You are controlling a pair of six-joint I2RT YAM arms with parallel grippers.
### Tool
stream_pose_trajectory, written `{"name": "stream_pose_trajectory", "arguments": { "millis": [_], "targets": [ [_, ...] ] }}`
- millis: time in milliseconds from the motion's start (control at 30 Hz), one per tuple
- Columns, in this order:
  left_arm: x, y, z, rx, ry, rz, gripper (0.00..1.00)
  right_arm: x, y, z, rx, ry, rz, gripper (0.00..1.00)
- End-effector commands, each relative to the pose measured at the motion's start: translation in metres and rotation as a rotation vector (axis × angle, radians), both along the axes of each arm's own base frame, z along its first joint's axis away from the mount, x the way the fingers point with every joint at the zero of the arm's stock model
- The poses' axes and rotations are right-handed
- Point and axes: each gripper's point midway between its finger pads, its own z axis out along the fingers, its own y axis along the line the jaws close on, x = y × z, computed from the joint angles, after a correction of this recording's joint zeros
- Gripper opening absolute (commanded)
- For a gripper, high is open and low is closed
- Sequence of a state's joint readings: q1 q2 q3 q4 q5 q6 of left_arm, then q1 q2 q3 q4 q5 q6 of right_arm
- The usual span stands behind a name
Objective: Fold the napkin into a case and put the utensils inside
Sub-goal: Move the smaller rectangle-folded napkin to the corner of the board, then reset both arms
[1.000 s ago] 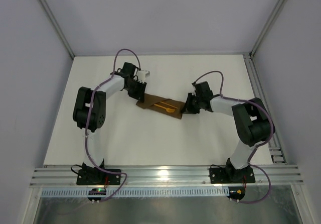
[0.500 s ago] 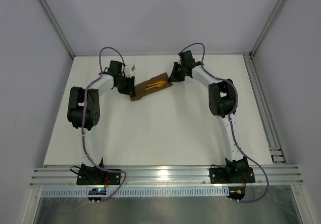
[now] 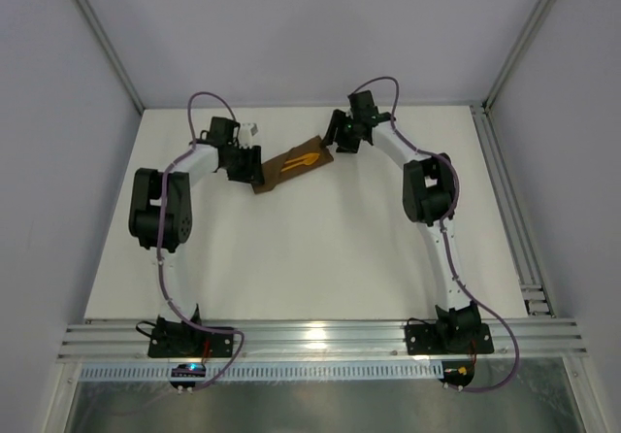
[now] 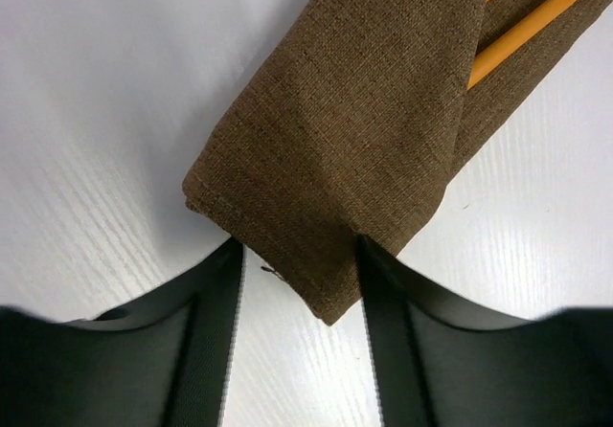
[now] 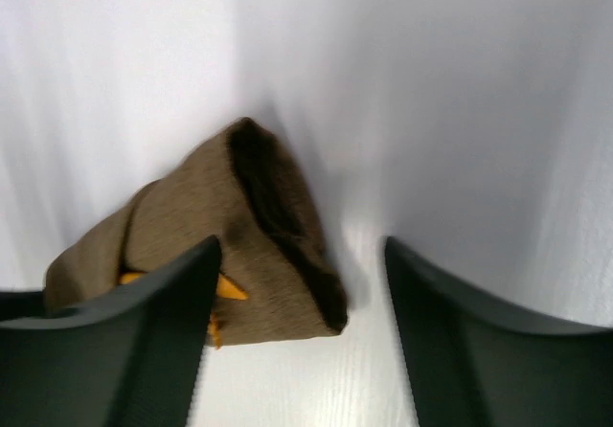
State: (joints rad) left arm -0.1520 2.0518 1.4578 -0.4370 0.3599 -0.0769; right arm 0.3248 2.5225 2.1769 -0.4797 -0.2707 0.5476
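The brown cloth case (image 3: 274, 178) lies flat on the far part of the white table (image 3: 291, 258). It is a narrow strip, set on a slant between the two grippers. The two orange utensils (image 3: 302, 159) lie in it, and they show out of the fold near the middle of the strip.

The left gripper (image 3: 256, 170) is at the end of the strip that is nearer to the arm bases. In the left wrist view its fingers (image 4: 206, 336) stand moderately apart, and the end of the case (image 4: 354, 140) reaches in between them, with one corner of the cloth pointing into the gap. Beside one finger a thin line of bare table shows between the finger and the cloth edge. The other finger is right at the cloth edge, and I cannot tell if it touches. The cloth is not pinched. Beyond the fingertips, farther along the strip, the orange bars of the utensils (image 4: 522, 20) come out from under a folded layer.

The right gripper (image 3: 337, 142) is at the farther end of the strip. In the right wrist view its fingers (image 5: 460, 341) stand wide apart and hold nothing. The end of the case (image 5: 259, 226) lies ahead of them and between them, close to one finger, which covers a part of the cloth in this view. A broad band of bare table separates the cloth from the other finger. This end of the cloth rises into a soft peak with a dark fold along its edge. Small orange tips of the utensils (image 5: 228, 289) show just beside the nearer fingertip.
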Motion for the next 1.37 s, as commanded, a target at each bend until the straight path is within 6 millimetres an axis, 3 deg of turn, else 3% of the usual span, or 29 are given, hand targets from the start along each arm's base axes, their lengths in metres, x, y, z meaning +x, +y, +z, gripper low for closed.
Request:
{"name": "stream_pose_trajectory", "arguments": {
  "millis": [0,67,133,167,267,300,367,467,500,533,600,633,700,733,767,833,867,967,1033,1333],
  "targets": [
    [0.016,0.006,0.050,-0.038,-0.130,0.041,0.61,0.025,-0.017,0.106,0.000,-0.230,-0.035,0.80],
    [0.017,0.007,0.061,-0.039,-0.150,0.044,0.70,0.028,-0.030,0.141,-0.012,-0.298,-0.059,0.99],
    [0.018,0.008,0.078,-0.041,-0.179,0.045,0.94,0.028,-0.044,0.160,-0.053,-0.342,-0.073,0.99],
    [0.017,0.008,0.082,-0.038,-0.186,0.048,0.99,0.026,-0.052,0.181,-0.060,-0.379,-0.084,0.99],
    [0.016,0.012,0.102,-0.026,-0.215,0.059,0.99,0.020,-0.077,0.203,-0.126,-0.419,-0.105,0.99],
    [0.015,0.014,0.108,-0.023,-0.224,0.062,0.99,0.010,-0.086,0.218,-0.153,-0.443,-0.103,0.99],
    [0.010,0.023,0.125,-0.003,-0.254,0.080,0.99,0.002,-0.113,0.231,-0.205,-0.463,-0.138,0.99],
    [0.000,0.044,0.147,0.043,-0.303,0.115,0.99,-0.026,-0.150,0.249,-0.275,-0.481,-0.162,0.99],
    [-0.002,0.055,0.150,0.082,-0.318,0.127,0.99,-0.036,-0.173,0.235,-0.303,-0.430,-0.190,0.99],
    [-0.008,0.066,0.157,0.101,-0.335,0.145,0.99,-0.050,-0.189,0.251,-0.312,-0.446,-0.222,0.99],
    [-0.016,0.085,0.158,0.152,-0.332,0.171,0.99,-0.073,-0.238,0.233,-0.401,-0.354,-0.323,0.99],
    [-0.020,0.099,0.159,0.160,-0.329,0.201,0.99,-0.087,-0.254,0.244,-0.425,-0.359,-0.355,0.99],
    [-0.032,0.122,0.158,0.168,-0.305,0.252,0.99,-0.114,-0.292,0.221,-0.507,-0.268,-0.433,0.99],
    [-0.035,0.142,0.157,0.191,-0.303,0.269,0.99,-0.129,-0.314,0.228,-0.521,-0.267,-0.490,0.99],
    [-0.041,0.152,0.157,0.197,-0.292,0.289,0.99,-0.143,-0.324,0.208,-0.540,-0.209,-0.496,0.99],
    [-0.053,0.176,0.152,0.210,-0.257,0.336,0.99,-0.166,-0.346,0.207,-0.562,-0.197,-0.542,0.99],
    [-0.057,0.184,0.151,0.217,-0.252,0.353,0.99,-0.176,-0.352,0.191,-0.575,-0.165,-0.555,0.99],
    [-0.072,0.209,0.148,0.242,-0.247,0.414,0.99,-0.201,-0.367,0.179,-0.600,-0.154,-0.600,0.99],
    [-0.083,0.220,0.143,0.257,-0.233,0.442,0.99,-0.206,-0.371,0.178,-0.618,-0.166,-0.621,0.99],
    [-0.112,0.221,0.131,0.283,-0.209,0.419,0.99,-0.221,-0.368,0.167,-0.610,-0.177,-0.634,1.00]
  ]
}}
